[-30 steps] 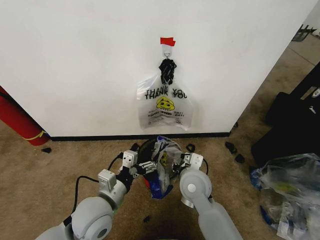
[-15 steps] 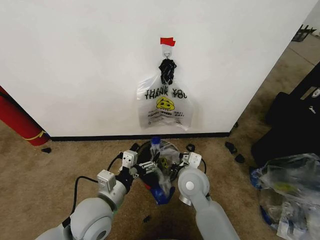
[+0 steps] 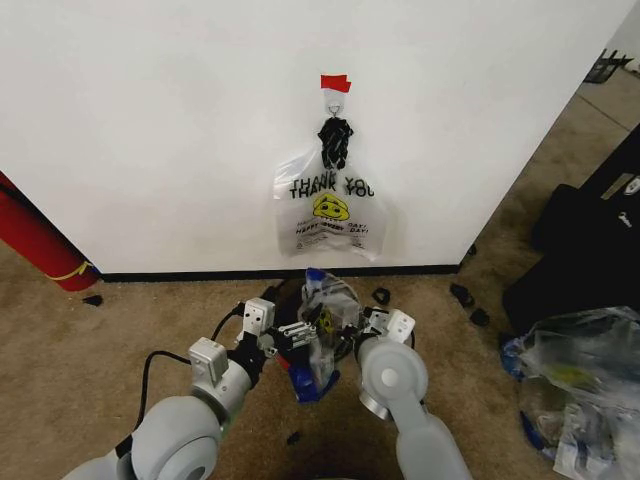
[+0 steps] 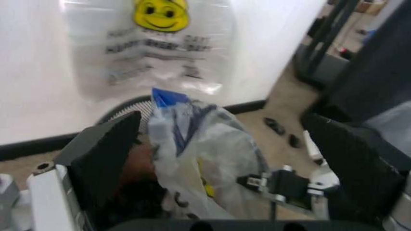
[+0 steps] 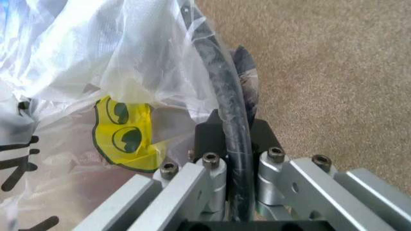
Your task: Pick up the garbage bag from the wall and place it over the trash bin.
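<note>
The garbage bag (image 3: 322, 325), translucent with blue strips and a yellow smiley, bunches up between my two grippers over the black trash bin (image 3: 278, 296), just in front of the white wall (image 3: 150, 120). My left gripper (image 3: 297, 337) is open, and in the left wrist view its fingers (image 4: 106, 154) stand wide apart either side of the bag (image 4: 199, 159). My right gripper (image 5: 231, 130) is shut on the bin's black rim (image 5: 224, 96), with the bag's film (image 5: 96, 72) draped over it. In the head view the right gripper (image 3: 352, 330) is at the bin's right side.
A similar smiley bag (image 3: 325, 210) with black knotted handles hangs from the hook (image 3: 334, 100) under red tape (image 3: 335, 83). A red cylinder (image 3: 35, 245) leans at the left. A black case (image 3: 590, 240) and a clear plastic bundle (image 3: 575, 385) lie at the right. Small black pieces (image 3: 465, 297) dot the carpet.
The bag has bunched higher between the grippers, and its blue strip now stands a little taller. Both arms have shifted slightly. The bag on the wall has not moved.
</note>
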You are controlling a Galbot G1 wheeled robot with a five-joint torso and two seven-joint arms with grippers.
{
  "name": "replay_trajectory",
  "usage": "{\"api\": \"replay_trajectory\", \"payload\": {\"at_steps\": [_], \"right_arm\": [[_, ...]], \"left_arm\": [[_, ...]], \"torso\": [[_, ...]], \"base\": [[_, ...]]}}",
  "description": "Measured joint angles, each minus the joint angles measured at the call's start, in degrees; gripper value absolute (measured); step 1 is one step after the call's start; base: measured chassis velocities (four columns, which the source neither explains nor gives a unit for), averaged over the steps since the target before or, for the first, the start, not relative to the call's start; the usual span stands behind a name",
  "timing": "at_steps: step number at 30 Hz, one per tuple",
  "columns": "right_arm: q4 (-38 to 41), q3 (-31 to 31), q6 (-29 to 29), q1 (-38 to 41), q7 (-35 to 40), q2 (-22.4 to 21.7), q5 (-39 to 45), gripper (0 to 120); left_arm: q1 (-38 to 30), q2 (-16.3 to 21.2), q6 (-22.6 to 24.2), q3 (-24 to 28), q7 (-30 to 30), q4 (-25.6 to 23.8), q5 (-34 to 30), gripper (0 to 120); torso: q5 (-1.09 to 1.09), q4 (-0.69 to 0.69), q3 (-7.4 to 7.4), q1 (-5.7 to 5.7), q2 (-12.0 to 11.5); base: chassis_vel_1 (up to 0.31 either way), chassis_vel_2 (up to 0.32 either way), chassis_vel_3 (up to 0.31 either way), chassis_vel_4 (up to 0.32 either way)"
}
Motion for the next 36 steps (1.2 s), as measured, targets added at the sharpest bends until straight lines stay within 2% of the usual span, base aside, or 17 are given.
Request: {"api": "replay_trajectory", "payload": {"at_steps": [5,8,10,14,17,19,23,29,36], "right_arm": [[2.38,0.70,0.05,-2.43,-0.56,0.01,-1.17,0],[2.41,0.82,-0.12,-3.70,-1.62,-0.09,-3.67,0],[2.41,0.85,-0.16,-3.89,-1.72,-0.05,-4.04,0],[2.62,0.27,-0.31,-4.57,-2.44,0.29,-6.29,0],[2.80,0.17,-0.34,-4.84,-2.64,0.41,-6.84,0],[3.18,0.17,-0.36,-5.51,-3.07,0.64,-7.88,0],[3.45,0.60,-0.37,-6.54,-3.91,0.87,-9.50,0],[3.53,0.97,-0.36,-6.78,-4.09,1.22,-10.20,0],[3.43,0.98,-0.36,-6.80,-4.31,1.42,-10.70,0]], "left_arm": [[-3.42,3.16,3.03,-0.24,-0.56,-3.62,-5.35,100],[-8.27,7.01,7.91,-0.01,-0.76,-4.71,-11.29,100],[-9.52,7.99,9.32,0.23,-0.78,-4.77,-12.79,100],[-17.00,10.83,16.92,3.68,-1.04,-4.79,-15.11,100],[-20.54,10.75,19.20,5.71,-2.10,-4.77,-16.39,100],[-26.71,9.72,22.12,9.20,-5.13,-3.68,-21.17,100],[-36.14,6.65,23.95,16.40,-9.51,0.06,-26.77,100],[-41.15,3.27,24.34,21.77,-13.35,5.71,-31.28,100],[-41.87,1.90,24.44,24.08,-15.23,8.85,-31.21,97]], "torso": [[-0.01,0.00,0.00,0.00,0.00],[-0.01,-0.01,0.00,0.00,0.00],[-0.01,-0.01,0.00,0.00,0.00],[0.00,0.01,0.00,0.00,0.00],[-0.01,0.01,0.00,0.00,0.00],[0.00,0.00,0.00,0.00,0.00],[0.00,0.00,0.00,0.00,0.00],[0.00,0.00,0.01,0.01,0.00],[0.00,0.01,0.01,0.01,0.00]], "base": [[0.000,0.000,0.000,0.000],[0.000,0.000,0.000,0.000],[0.000,0.000,0.000,0.000],[0.000,0.000,0.000,0.000],[0.000,0.000,0.000,0.000],[0.000,0.000,0.000,0.000],[0.000,0.000,0.000,0.000],[0.000,0.000,0.000,0.000],[0.000,0.000,0.000,0.000]]}}
